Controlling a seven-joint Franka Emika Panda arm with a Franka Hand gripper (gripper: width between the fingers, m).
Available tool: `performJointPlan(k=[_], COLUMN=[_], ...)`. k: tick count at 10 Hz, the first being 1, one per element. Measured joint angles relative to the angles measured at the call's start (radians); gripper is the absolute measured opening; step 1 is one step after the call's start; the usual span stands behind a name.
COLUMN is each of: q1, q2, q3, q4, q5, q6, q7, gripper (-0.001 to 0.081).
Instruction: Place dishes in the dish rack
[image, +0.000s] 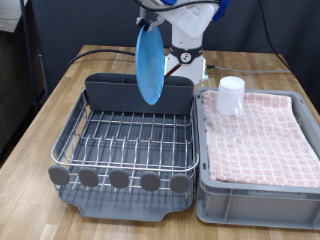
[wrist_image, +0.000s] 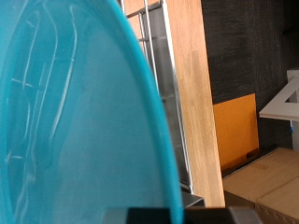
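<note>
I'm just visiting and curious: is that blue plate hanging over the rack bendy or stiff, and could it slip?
The plate hangs edge-down above the rack without sagging, so it is probably stiff. Its surface shows glossy streaks in the wrist view, so it may be slippery. It is held only near its top edge, so it might swing.

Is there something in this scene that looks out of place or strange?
Nothing looks damaged or spilled. The light-blue plate hangs on edge from the gripper above the dish rack; the white cup stands upside down on the checked cloth.
</note>
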Motion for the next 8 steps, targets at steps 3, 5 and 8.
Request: performJointPlan(k=[3, 5, 8], q1=[-0.005, -0.009, -0.014], q2=[0.002, 0.002, 0.014], q3=[-0.004, -0.026, -0.064], q4=[0.002, 0.002, 0.017], q5=[-0.085, -0.149, -0.18], q6=[0.002, 0.064, 0.091], q7=[-0.047, -0.129, -0.208], gripper=[0.0021, 0.0021, 0.0021])
